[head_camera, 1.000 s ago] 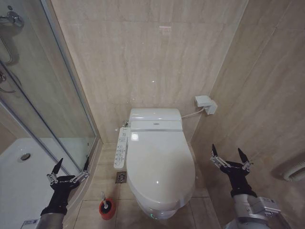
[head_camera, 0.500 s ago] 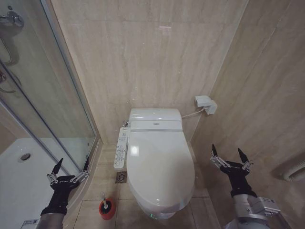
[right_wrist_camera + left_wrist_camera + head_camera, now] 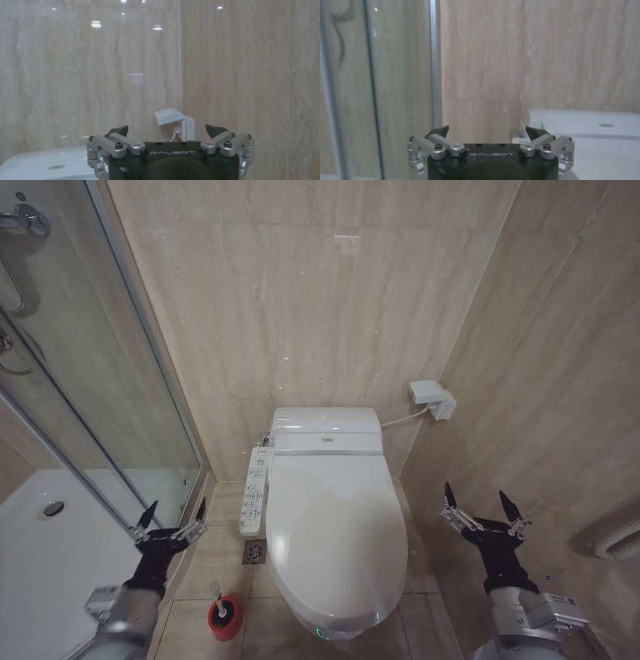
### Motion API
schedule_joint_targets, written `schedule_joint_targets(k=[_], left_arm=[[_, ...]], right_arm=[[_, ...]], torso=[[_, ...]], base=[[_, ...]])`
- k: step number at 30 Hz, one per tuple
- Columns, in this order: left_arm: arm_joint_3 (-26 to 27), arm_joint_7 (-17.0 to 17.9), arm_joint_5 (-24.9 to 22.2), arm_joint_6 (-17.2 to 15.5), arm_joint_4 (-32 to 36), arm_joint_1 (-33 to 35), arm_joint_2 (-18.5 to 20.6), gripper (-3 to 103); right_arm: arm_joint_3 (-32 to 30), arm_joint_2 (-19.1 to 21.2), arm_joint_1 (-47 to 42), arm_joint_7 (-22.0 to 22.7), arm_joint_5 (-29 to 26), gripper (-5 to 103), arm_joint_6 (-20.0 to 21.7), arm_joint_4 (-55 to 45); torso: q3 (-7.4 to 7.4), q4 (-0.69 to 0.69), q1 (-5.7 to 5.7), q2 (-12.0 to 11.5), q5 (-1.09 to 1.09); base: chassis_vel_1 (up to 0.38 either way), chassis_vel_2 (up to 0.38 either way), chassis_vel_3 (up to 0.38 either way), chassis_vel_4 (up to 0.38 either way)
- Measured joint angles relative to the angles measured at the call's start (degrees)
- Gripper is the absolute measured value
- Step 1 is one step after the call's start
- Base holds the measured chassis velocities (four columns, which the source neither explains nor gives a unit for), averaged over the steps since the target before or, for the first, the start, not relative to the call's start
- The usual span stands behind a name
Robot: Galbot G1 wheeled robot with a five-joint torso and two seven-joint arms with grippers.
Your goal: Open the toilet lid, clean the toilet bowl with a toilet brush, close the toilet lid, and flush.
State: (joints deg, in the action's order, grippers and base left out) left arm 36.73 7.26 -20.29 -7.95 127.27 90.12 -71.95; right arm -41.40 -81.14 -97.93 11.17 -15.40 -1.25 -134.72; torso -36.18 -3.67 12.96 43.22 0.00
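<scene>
The toilet lid (image 3: pixel 335 530) lies flat and shut over the toilet bowl (image 3: pixel 330 625), of which you see just the pedestal front below the lid's front edge; the inside is hidden, so nothing can be said of stains. Judged from this, the opening step is not yet done. The toilet brush (image 3: pixel 220 600) stands head down in its red cup holder (image 3: pixel 226 620) on the floor, just beside the bowl's left flank, with the white handle leaning up and away. Standing there, the handle is probably easiest to reach for your left arm.

Your left tool (image 3: pixel 170 525) hangs above the floor between the shower door frame (image 3: pixel 150 380) and the remote panel (image 3: pixel 252 495) on the toilet's left side, higher than the brush and near it. Its fingers are spread wide and point up toward the back wall; the left wrist view shows the same spread, with the tank top (image 3: pixel 590 125) beyond. It grips nothing.

Your right tool (image 3: pixel 485 510) stands off the lid's right edge, near the side wall, forearm rising from the lower corner. Its fingers are also spread and empty, aimed at the wall socket (image 3: pixel 172 122).
</scene>
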Motion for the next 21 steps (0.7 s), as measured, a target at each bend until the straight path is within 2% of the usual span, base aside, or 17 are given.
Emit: schedule_joint_targets(k=[1,2,4,6,7,8,13,17,18,20,21], left_arm=[[-0.58,0.24,-0.19,-1.87,-0.19,-1.22,0.01,100],[-0.58,0.24,-0.19,-1.87,-0.19,-1.22,0.01,100],[-1.93,1.11,-0.36,-6.15,-0.55,-4.23,0.13,100],[-2.43,2.26,0.49,-6.96,0.01,-5.6,0.46,100],[-2.67,3.36,1.28,-6.99,1.28,-6.36,0.81,100],[-2.77,4.11,1.7,-6.86,2.37,-6.31,0.9,100],[-2.47,5.0,2.7,-6.08,5.75,-5.18,0.87,100],[-2.38,5.44,3.73,-5.03,6.0,-4.35,0.68,100],[-2.41,5.58,4.16,-4.09,5.35,-4.18,0.64,100],[-2.84,5.22,5.32,1.28,1.44,-3.72,0.63,100],[-2.84,5.22,5.32,1.28,1.44,-3.72,0.63,100]], right_arm=[[0.0,0.0,0.0,0.0,0.0,100,0.0,0.0],[0.0,0.0,0.0,0.0,0.0,100,0.0,0.0],[0.0,0.0,0.0,0.0,0.0,100,0.0,0.0],[0.0,0.0,0.0,0.0,0.0,100,0.0,0.0],[0.0,0.0,0.0,0.0,0.0,100,0.0,0.0],[0.0,0.0,0.0,0.0,0.0,100,0.0,0.0],[0.0,0.0,0.01,0.0,0.0,100,0.0,0.01],[0.01,0.0,0.0,0.0,0.0,100,0.0,0.0],[0.0,0.0,0.01,0.0,0.0,100,0.0,0.01],[0.0,0.0,0.01,0.01,0.0,100,0.0,0.0],[0.0,0.0,0.01,0.01,0.0,100,0.0,0.0]], torso=[[0.0,0.0,0.0,0.0,0.0],[0.0,0.0,0.0,0.0,0.0],[0.0,0.0,0.0,0.0,0.0],[-0.01,0.0,0.0,0.0,-0.03],[0.0,-0.05,0.01,0.0,0.01],[0.0,0.01,0.0,0.0,0.02],[0.0,0.01,0.0,0.0,0.02],[0.0,0.02,0.0,0.0,0.01],[0.0,0.0,0.0,0.0,0.01],[0.0,0.0,0.0,0.0,0.01],[0.0,0.0,0.0,0.0,0.01]], base=[[0.0,0.0,0.0,0.0],[0.0,0.0,0.0,0.0],[0.0,0.0,0.0,0.0],[0.0,0.0,0.0,0.0],[0.0,0.0,0.0,0.0],[0.0,0.0,0.0,0.0],[0.0,0.0,0.0,0.0],[0.0,0.0,0.0,0.0],[0.0,0.0,0.0,0.0],[0.0,0.0,0.0,0.0],[0.0,0.0,0.0,0.0]])
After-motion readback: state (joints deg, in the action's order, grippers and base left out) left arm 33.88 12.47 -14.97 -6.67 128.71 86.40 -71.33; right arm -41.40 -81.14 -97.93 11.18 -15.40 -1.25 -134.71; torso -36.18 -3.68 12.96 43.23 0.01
